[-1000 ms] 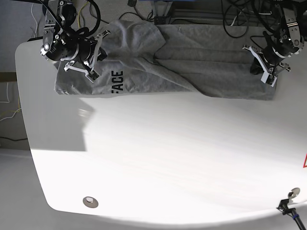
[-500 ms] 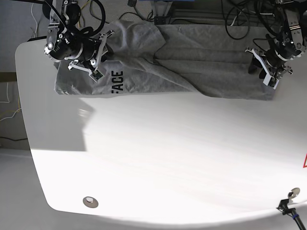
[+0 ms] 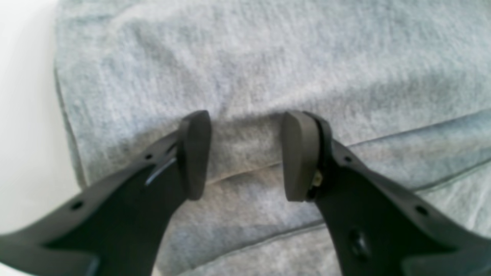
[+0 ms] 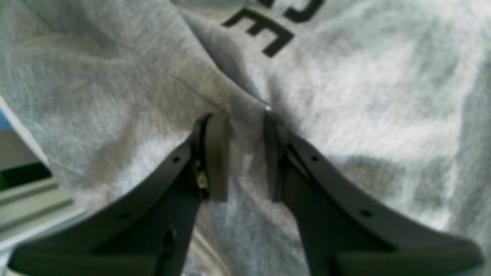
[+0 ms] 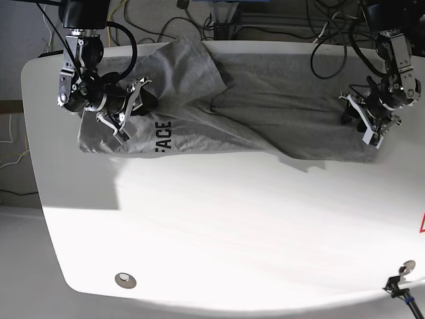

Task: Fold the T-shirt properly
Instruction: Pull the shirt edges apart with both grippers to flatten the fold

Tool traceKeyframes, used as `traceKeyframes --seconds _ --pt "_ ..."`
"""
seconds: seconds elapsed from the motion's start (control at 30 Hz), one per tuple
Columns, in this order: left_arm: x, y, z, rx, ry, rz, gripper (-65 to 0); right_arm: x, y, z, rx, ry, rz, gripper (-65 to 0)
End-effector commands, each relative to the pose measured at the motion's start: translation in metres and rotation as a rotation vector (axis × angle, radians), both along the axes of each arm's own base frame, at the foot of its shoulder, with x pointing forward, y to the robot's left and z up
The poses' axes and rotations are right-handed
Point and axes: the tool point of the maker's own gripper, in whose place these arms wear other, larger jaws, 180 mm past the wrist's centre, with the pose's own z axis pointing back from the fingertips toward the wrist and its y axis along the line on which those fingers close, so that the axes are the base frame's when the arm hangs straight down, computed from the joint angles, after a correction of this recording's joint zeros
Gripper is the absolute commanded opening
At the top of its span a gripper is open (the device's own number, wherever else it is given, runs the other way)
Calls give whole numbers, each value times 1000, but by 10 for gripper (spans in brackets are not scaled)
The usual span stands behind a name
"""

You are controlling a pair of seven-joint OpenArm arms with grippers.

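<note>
Two end effectors: both sit on one T-shirt, at opposite ends of it.
T-shirt (image 5: pixel 265 100): grey, wrinkled, spread along the far part of the white counter (image 5: pixel 232 226); black letters "FACE" show near the right end effector.
Left end effector (image 3: pixel 245 153): pads apart, with grey cloth at them; whether they press it cannot be told. In the base view it sits at the shirt's end (image 5: pixel 366 126).
Cloth around left end effector: stitched hems run across below and to the side of the pads; bare counter (image 3: pixel 23 115) lies just past the cloth edge on one side.
Right end effector (image 4: pixel 245 153): pads set narrowly apart, cloth lying behind them, not gripped. In the base view it sits at the other end (image 5: pixel 126 106).
Cloth around right end effector: black lettering (image 4: pixel 268 34) lies just beyond the fingertips; creases fan out around them.
Cables (image 5: pixel 166 20): dark tangle behind the counter, beyond both end effectors.
</note>
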Motion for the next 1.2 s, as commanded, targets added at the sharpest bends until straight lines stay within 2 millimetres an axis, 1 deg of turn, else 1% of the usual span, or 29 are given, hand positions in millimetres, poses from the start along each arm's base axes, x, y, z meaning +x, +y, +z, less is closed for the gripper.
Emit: traceKeyframes --seconds 0.0,0.07,0.2,0.23,0.33,0.4,0.47,0.5,0.63,0.7,0.73,0.77,0.83,0.87,0.93,1.07,1.1,1.17 --pt "2 14 1 46 21 17 -362 1 -20 -9 -81 40 -18 -485" --pt "15 17 2 30 11 34 -362 11 -30 -13 -73 40 -44 -485" --pt "31 20 1 0 4 61 -362 30 -34 -21 -26 46 -98 -485" --pt "35 20 2 -4 1 63 -362 36 -35 -21 -10 36 -114 -484" --pt "50 9 1 -16 3 30 -360 49 -34 -20 25 2 -146 -483" --pt "56 6 3 -20 -1 22 -360 52 -31 -18 26 -6 -134 -483" --pt "58 4 5 -21 -8 18 -360 53 -24 -17 26 -8 -108 -483" --pt "60 4 9 -18 -20 14 -360 56 -21 -11 26 -26 -99 -482" --pt "68 2 29 12 -74 -9 -360 68 -14 26 -33 -123 -26 -482" --pt "72 1 38 25 -101 -18 -360 69 -2 45 -54 -171 16 -482" --pt "71 0 40 30 -107 -23 -360 66 3 51 -66 -186 31 -482" --pt "67 0 39 37 -103 -29 -360 64 8 58 -76 -207 48 -482" --pt "63 1 46 62 -119 -45 -360 55 20 67 -81 -237 76 -482" --pt "61 -1 47 68 -123 -52 -360 51 26 70 -73 -246 82 -480" --pt "56 -2 47 76 -121 -60 -359 44 31 69 -67 -246 88 -480" --pt "40 -7 48 99 -118 -89 -359 42 26 66 -67 -219 35 -480" --pt "35 -8 48 106 -117 -97 -359 40 22 64 -71 -208 18 -480" --pt "26 -11 47 113 -112 -110 -359 41 12 64 -81 -217 -10 -480"
